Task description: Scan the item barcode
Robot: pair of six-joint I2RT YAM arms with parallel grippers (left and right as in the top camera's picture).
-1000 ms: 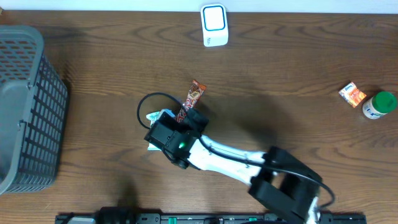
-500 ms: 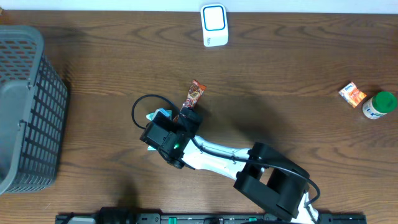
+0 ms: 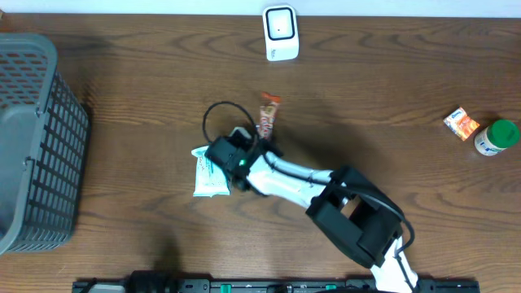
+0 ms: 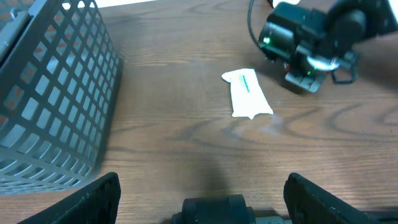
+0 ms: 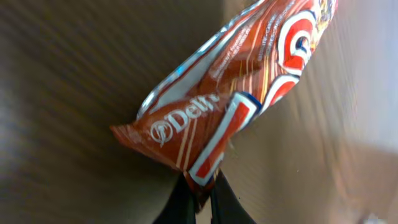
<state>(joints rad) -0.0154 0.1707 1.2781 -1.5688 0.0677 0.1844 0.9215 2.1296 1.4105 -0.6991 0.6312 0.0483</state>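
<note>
1. Overhead view first: the white scanner (image 3: pixel 281 32) is standing at the far edge of the wooden table (image 3: pixel 391 89), with its blue-ringed face turned upward.
2. The right gripper (image 3: pixel 262 140) is reaching in from the near edge and clamping the lower end of the snack bar (image 3: pixel 269 112). It is holding the bar on the arms' side of the scanner, near it but clearly apart.
3. Through the right wrist camera, the dark fingers (image 5: pixel 180 205) are pinching tight on one corner of the red-brown wrapper (image 5: pixel 236 106). The wrapper is slanting up and away, and its white lettering is showing. The background is blurring, and I cannot tell whether a barcode is facing the scanner.
4. A white pouch (image 3: pixel 207 171) is lying flat on the wood. It is farther from the scanner than the bar and off to the left, just beside the right arm's wrist.
5. The left gripper (image 4: pixel 208 202) is hanging high over the near edge, well apart from the scanner. Its fingers (image 4: pixel 93 199) are spreading wide and gripping nothing. The pouch (image 4: pixel 247 93) is lying ahead of it.
6. A grey mesh basket (image 3: pixel 32 138) is sitting far to the left of the scanner.
7. An orange packet (image 3: pixel 462 122) and a green-capped bottle (image 3: pixel 496 137) are resting just beside each other, far to the scanner's right.
</note>
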